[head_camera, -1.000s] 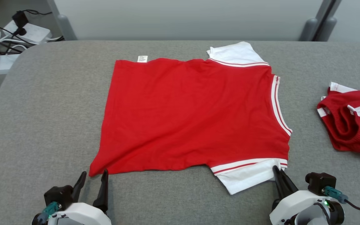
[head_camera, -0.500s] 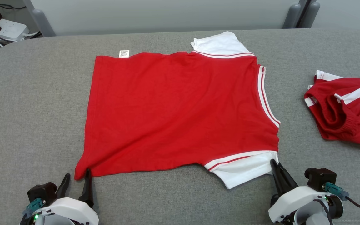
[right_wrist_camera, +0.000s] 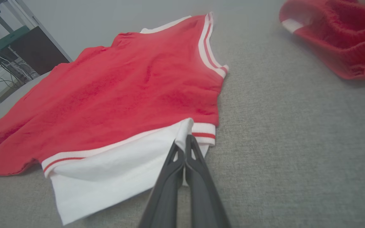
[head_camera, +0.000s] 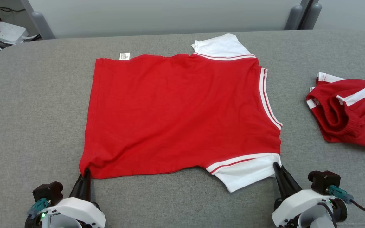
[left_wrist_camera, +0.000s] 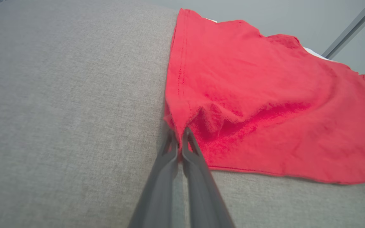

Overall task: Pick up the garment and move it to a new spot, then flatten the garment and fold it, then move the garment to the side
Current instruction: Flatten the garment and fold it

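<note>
left claw: left claw point(head_camera: 85, 177) at near-left edge of bench point(head_camera: 27, 126), jaws pinched together on near hem corner of red garment point(head_camera: 182, 110); cloth bunches up right at the tips in left wrist view point(left_wrist_camera: 178, 139)
right claw: right claw point(head_camera: 277, 167) at near-right, jaws closed on edge of near white sleeve point(head_camera: 249, 172), beside the striped cuff; right wrist view point(right_wrist_camera: 184, 142) shows white cloth nipped between tips
garment: spread mostly flat mid-bench, hem to robot's left, striped neckline point(head_camera: 269, 98) to robot's right; a few soft wrinkles near the gripped corner
far side: far white sleeve point(head_camera: 222, 46) sticks out past far edge of body; small white tag point(head_camera: 124, 56) at far hem corner
other cloth: second red item point(head_camera: 347, 114), crumpled, well apart at right side of bench
step: looks like still flattening, both near corners gripped
next move: probably pull both near corners outward and toward robot to stretch cloth flat, keep claws level so the near edge stays straight; sleeve grip is thin, could slip
</note>
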Controlling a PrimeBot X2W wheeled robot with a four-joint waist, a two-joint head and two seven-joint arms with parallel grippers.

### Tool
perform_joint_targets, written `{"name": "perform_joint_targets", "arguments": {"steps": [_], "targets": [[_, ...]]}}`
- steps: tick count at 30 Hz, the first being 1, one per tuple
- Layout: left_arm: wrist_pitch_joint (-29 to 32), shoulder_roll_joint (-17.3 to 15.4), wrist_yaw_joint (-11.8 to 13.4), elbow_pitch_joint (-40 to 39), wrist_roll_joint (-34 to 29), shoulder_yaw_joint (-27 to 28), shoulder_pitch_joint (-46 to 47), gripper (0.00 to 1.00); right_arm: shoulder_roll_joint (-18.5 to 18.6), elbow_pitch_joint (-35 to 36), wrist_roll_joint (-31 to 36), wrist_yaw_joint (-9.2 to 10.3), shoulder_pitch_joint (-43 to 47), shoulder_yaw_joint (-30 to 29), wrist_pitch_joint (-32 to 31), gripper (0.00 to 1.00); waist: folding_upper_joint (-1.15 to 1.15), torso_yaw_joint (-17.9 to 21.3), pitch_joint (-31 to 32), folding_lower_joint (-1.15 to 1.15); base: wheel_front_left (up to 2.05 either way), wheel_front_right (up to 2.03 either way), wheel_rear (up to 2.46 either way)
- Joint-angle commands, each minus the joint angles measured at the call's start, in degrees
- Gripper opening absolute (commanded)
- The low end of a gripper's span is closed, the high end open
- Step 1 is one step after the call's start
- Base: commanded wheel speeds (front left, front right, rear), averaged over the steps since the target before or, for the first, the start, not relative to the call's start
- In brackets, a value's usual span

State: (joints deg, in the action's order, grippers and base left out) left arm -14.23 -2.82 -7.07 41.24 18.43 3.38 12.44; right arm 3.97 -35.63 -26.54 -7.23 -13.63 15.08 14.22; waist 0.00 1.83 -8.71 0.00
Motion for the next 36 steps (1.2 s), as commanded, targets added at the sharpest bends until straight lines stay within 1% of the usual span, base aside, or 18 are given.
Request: {"name": "perform_joint_targets", "arguments": {"steps": [1,9,16,23,28,36], "targets": [[-0.77,-1.32,-0.41,-1.47,1.21,1.02,1.23,0.0,0.71,1.68,-0.73,-0.25,0.31,1.13,0.78,0.0,0.0,-0.22,0.64,0.0,0.0,0.0,0.0],[-0.77,-2.03,-0.41,-0.92,1.98,0.67,-1.51,0.0,2.97,3.57,-3.96,-0.25,4.71,3.92,0.78,0.0,0.0,0.37,3.65,0.0,0.0,0.0,0.0],[-0.77,-2.45,-0.41,-0.44,2.08,0.13,-2.35,0.0,5.25,8.52,-6.81,-0.25,6.89,4.72,0.78,0.0,0.0,1.17,4.72,0.0,0.0,0.0,0.0],[-0.77,-4.32,-0.41,2.19,3.33,-1.4,-2.42,0.0,8.03,14.81,-8.5,-0.25,9.89,5.59,-1.0,0.0,0.0,1.09,5.72,0.0,0.0,0.0,0.0],[-0.77,-5.13,-0.41,2.4,4.41,-2.35,-1.58,0.0,9.45,20.38,-9.63,-0.25,11.95,4.31,-2.2,0.0,0.0,0.85,5.93,0.0,0.0,0.0,0.0],[-0.77,-6.26,-0.42,3.83,5.11,-2.54,-1.0,0.0,10.61,26.44,-9.45,-0.25,15.23,2.04,-5.93,0.0,0.0,0.69,5.35,0.0,0.0,0.0,0.0]]}}
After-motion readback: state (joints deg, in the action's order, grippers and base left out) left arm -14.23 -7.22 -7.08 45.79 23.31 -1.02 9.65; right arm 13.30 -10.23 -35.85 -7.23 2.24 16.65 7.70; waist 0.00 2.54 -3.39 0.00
